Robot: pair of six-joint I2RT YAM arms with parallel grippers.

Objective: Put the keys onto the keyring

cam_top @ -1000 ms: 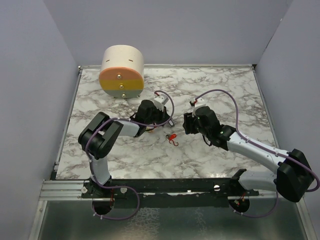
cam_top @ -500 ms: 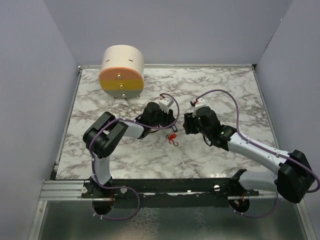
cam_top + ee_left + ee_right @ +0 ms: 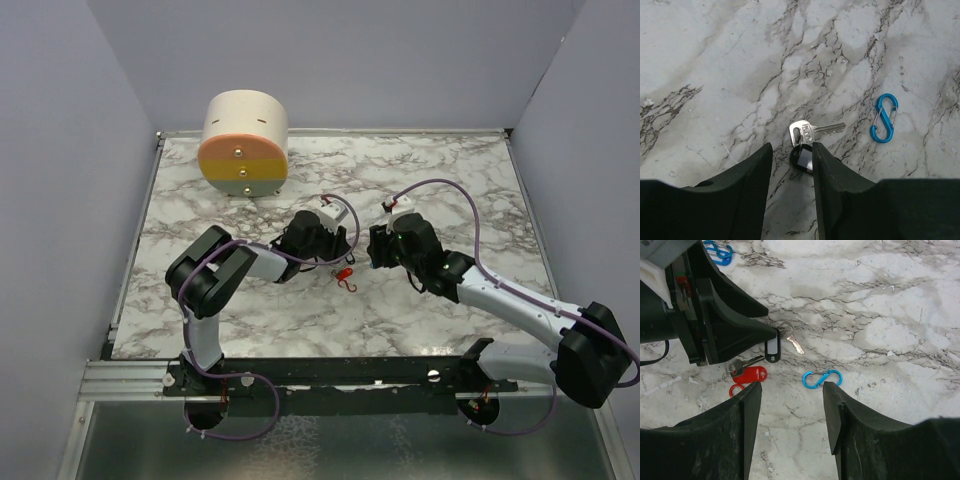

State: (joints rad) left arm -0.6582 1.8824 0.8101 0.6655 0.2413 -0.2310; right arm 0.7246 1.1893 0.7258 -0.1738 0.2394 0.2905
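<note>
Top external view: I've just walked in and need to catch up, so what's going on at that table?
A robot is working on small keys and clips that lie loose on the marble table. Its left claw stands open, with a silver key and its black tag lying at the fingertips, not gripped. The right claw hovers open, facing a blue clip, with a red tag close by. Neither claw holds anything.
</note>
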